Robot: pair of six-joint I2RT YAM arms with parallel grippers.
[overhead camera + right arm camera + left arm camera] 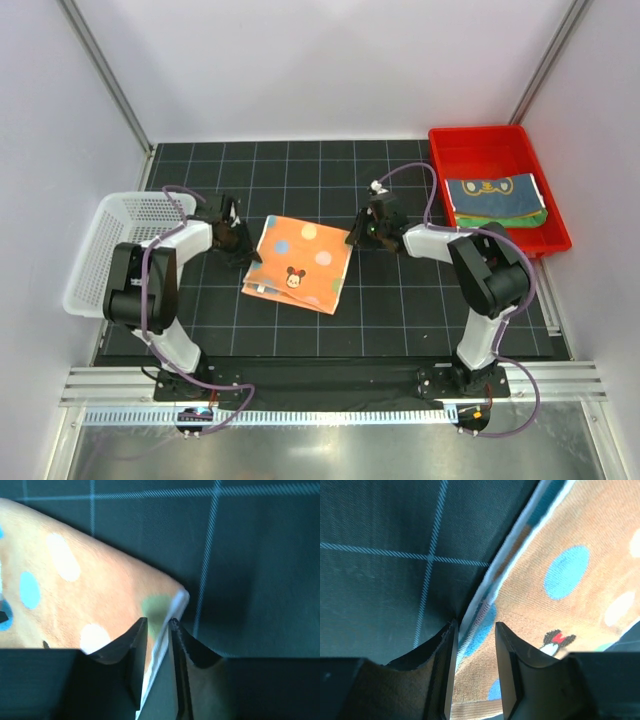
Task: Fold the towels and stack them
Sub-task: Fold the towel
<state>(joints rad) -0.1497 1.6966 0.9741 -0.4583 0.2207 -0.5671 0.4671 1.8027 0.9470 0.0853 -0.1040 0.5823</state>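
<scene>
The orange towel with white, pink and blue patches (300, 262) lies on the dark grid mat, folded, a small cartoon face showing near its front edge. My left gripper (243, 250) is at its left edge; in the left wrist view the towel's white-hemmed edge (485, 605) runs in between the partly open fingers (507, 670). My right gripper (358, 234) is at its far right corner; the corner (172, 602) sits between its closing fingers (137, 665). The navy blue towel (492, 192) lies folded on the green towel (528, 219) in the red bin.
A red bin (480, 140) stands at the back right. A white mesh basket (110, 250) stands at the left, close beside my left arm. The metal rail and arm bases run along the near edge.
</scene>
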